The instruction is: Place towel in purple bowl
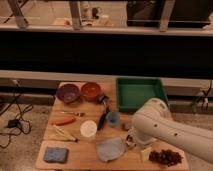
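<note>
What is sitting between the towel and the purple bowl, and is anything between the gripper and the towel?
A small metal cup stands between the gripper and the towel; the gripper hangs close beside the cloth. Between the towel and the purple bowl stands a white cup, roughly on the direct line, with a thin utensil lying just beyond it.

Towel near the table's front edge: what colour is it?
The towel is pale grey-blue, camera view; the gripper just beside it.

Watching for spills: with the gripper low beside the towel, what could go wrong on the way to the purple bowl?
The open gripper hangs at the towel's right edge, so it may catch only a corner. The white cup stands between towel and purple bowl; a dangling towel could knock it. The red-orange bowl beside it invites a wrong drop.
</note>
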Controlling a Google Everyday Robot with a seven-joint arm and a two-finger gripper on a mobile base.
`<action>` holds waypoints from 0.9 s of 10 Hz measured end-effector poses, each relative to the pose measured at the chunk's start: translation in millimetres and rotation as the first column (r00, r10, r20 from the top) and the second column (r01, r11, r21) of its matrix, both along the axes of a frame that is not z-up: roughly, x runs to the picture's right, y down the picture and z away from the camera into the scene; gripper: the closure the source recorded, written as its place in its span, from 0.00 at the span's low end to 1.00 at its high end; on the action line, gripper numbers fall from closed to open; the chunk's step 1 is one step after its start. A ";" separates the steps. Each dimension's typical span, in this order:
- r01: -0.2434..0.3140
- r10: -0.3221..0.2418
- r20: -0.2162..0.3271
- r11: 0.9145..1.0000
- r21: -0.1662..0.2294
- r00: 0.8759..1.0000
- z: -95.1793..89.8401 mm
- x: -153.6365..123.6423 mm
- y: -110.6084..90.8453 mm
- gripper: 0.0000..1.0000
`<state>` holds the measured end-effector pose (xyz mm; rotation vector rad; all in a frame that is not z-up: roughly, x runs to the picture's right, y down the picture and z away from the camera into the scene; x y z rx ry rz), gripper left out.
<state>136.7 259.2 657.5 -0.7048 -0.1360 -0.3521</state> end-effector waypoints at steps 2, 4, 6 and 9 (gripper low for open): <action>0.035 -0.034 0.057 0.999 -0.009 0.998 -2.9 -34.5 12.4 0.20; 0.053 -0.051 0.088 0.998 -0.014 0.995 -4.5 -50.1 21.6 0.20; 0.062 -0.059 0.098 0.998 -0.026 0.993 0.5 -54.3 34.4 0.20; 0.081 -0.077 0.106 0.996 -0.038 0.991 18.8 -64.1 44.9 0.20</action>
